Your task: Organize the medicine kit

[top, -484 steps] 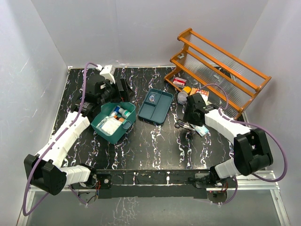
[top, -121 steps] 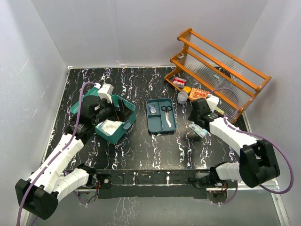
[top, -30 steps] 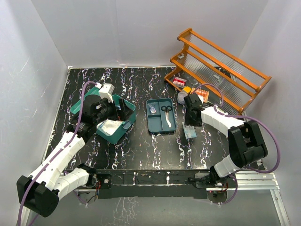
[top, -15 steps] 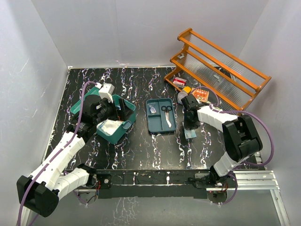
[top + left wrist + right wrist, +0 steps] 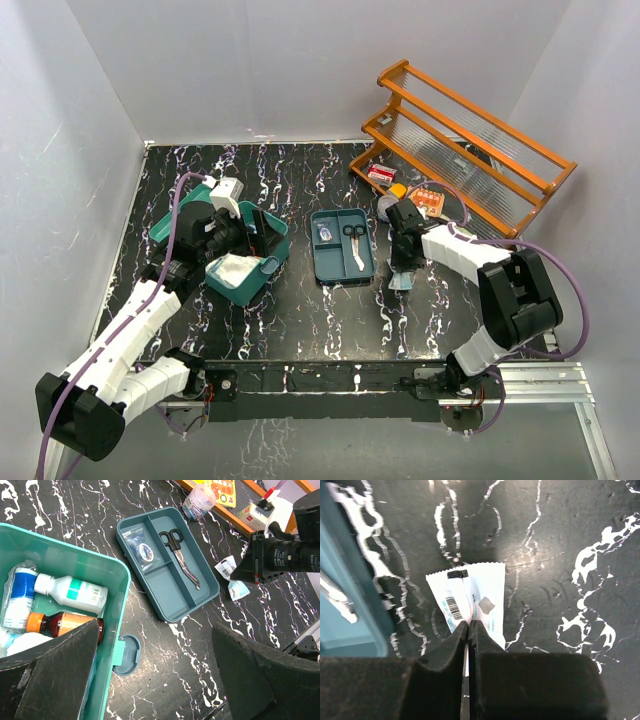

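The medicine kit, a teal box with its lid open, sits at the left; its rim shows in the left wrist view, with a white bottle and a brown bottle inside. My left gripper hovers over the kit's right edge, open wide, holding nothing. A white packet lies on the table to the right of the dark blue divided tray. My right gripper is down on it, shut, pinching the packet at its middle fold.
Scissors and a small clear bag lie in the divided tray. An orange tiered rack stands at the back right, with a jar, an orange pack and a red-white box at its foot.
My right gripper's jaws have closed onto the white packet, and the right arm has settled slightly lower over it. The left arm has moved toward the front and down.
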Motion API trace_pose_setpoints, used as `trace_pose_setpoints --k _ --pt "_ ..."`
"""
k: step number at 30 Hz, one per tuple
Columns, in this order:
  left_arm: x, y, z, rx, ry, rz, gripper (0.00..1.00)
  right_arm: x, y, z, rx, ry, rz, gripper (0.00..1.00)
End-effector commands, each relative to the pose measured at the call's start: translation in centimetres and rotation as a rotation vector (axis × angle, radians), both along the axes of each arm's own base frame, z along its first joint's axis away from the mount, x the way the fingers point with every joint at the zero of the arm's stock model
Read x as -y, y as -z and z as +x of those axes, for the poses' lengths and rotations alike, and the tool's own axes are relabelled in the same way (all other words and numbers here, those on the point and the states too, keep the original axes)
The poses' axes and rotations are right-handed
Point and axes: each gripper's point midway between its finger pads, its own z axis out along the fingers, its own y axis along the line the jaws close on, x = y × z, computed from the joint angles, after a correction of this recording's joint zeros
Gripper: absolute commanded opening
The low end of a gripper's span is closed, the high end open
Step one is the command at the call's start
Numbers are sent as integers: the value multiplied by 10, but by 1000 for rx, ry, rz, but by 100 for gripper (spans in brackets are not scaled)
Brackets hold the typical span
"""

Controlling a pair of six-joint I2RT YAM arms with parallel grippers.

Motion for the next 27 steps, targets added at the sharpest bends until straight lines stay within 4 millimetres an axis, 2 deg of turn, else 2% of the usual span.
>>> trace_pose_setpoints --k 1,6,10,14,18,21,23,27 --pt "0 -16 2 44 -4 -13 93 -39 -56 28 174 -1 151 0" --pt "0 -16 1 42 -5 -12 93 -95 -89 35 255 -43 270 0" --pt "-2 -16 0 41 -12 -9 93 -140 -105 40 302 -72 328 0" --pt "-5 -16 -1 39 -23 -2 93 -174 -102 41 307 -112 327 1" --pt "-7 -16 -2 39 -29 2 93 -190 -88 44 281 -123 287 1" --pt "-8 -17 -4 40 -32 4 93 -192 -80 43 266 -122 273 1" --pt "-9 -16 -4 39 -35 7 93 -192 -65 43 242 -122 245 1" --pt "-9 -16 -4 38 -37 6 93 -192 -50 44 229 -126 213 1"
